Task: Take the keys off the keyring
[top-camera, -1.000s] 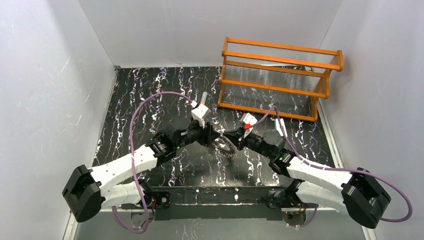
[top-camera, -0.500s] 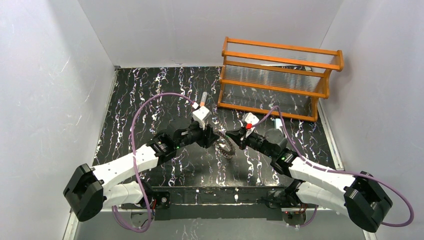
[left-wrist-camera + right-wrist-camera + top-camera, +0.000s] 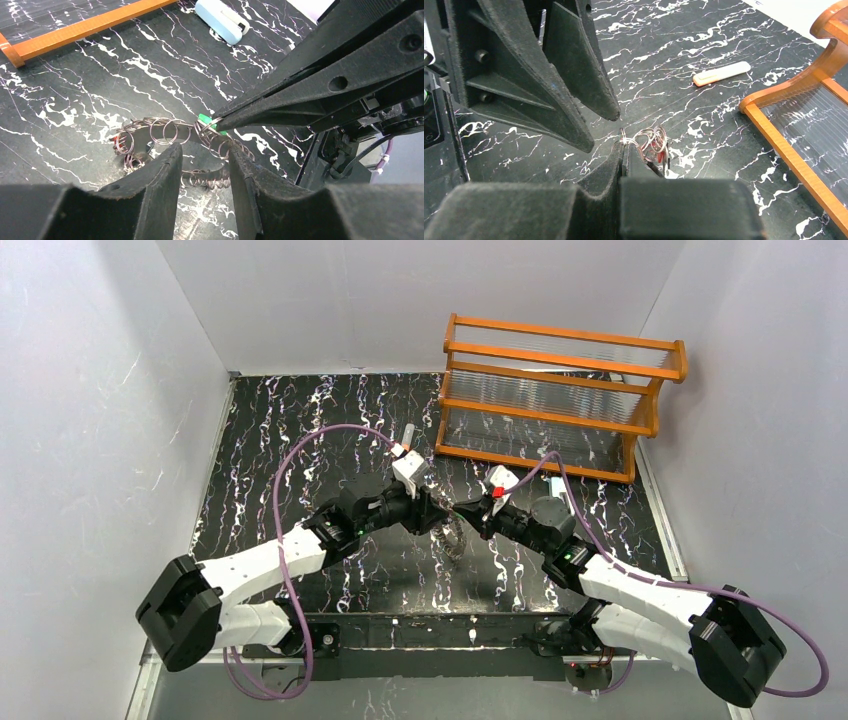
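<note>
The keyring (image 3: 452, 532) out over the desk (image 3: 300, 440), on the arms' side of the rack (image 3: 560, 400) and just off its left end; cannot tell if resting on the desk or lifted a little clear. From the left wrist, less a solid band than a loose coil of thin wire loops, with a green key (image 3: 204, 119) on the side nearer the rack and a red key (image 3: 655, 146) tucked among the loops; third key not made out. Right gripper (image 3: 623, 150) pinched fully together on one small loop right beside the green key. Left gripper (image 3: 205, 155) about half spread, just short of the coil's end nearer the rack, by the green key, not visibly clamped. Likely very light, springy and slick: thin wire apt to twist, swing or slide out of flat pads, tiny tags apt to flip away at a touch. Best held on the wire itself, close beside a key, to steady the coil; then take the key by its flat faces and walk it along the loop to the split end. Worth keeping the pinch short and firm, never across the whole coil.
</note>
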Robot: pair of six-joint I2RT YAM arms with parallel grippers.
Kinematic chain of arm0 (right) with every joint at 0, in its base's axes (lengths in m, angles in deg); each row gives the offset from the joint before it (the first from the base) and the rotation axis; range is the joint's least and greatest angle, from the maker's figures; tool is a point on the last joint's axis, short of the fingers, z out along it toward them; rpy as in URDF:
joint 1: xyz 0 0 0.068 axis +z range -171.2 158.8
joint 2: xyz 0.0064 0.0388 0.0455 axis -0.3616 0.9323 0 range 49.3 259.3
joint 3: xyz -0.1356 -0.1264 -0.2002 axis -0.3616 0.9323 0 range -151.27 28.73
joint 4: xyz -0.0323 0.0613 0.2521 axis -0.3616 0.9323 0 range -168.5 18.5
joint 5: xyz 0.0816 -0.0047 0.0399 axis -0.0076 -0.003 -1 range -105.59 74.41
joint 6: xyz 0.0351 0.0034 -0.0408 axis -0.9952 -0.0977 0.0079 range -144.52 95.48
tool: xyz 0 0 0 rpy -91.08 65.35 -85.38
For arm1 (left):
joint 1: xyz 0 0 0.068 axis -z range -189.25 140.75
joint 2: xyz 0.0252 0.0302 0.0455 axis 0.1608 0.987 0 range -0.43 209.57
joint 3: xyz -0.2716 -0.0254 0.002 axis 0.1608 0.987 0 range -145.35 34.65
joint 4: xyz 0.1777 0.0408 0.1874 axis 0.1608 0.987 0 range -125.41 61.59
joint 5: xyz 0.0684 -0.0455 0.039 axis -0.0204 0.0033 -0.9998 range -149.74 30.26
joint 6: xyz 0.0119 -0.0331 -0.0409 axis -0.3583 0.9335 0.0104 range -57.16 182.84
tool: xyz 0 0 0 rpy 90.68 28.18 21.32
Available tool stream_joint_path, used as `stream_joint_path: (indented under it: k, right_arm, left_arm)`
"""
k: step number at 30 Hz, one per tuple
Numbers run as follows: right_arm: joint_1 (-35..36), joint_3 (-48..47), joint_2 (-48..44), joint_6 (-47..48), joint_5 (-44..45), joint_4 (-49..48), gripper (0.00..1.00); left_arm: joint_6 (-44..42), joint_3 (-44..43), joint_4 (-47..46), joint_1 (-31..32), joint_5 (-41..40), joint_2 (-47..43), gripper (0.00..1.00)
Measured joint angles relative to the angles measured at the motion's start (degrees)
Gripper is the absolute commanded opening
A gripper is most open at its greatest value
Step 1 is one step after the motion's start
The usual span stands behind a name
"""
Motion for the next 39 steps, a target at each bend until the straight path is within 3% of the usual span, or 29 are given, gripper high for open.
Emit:
stream_joint_path:
  k: [8,18,29,39]
  right_arm:
    - [-0.2,-0.1,0.0,-0.1,-0.5,0.4,0.01]
    - [-0.2,-0.1,-1.7,-0.1,-0.5,1.9,0.01]
    - [-0.2,-0.1,-1.8,-0.2,-0.6,2.1,0.01]
    - [-0.2,-0.2,-1.8,-0.8,-0.6,2.1,0.01]
  left_arm:
    - [1.5,0.1,-2.6,0.0,0.1,2.3,0.34]
    - [1.6,0.8,-3.0,0.0,-0.3,2.1,0.45]
    - [4.4,0.8,-5.4,0.0,1.2,4.2,0.35]
    - [4.5,0.8,-5.8,0.0,1.7,5.7,0.34]
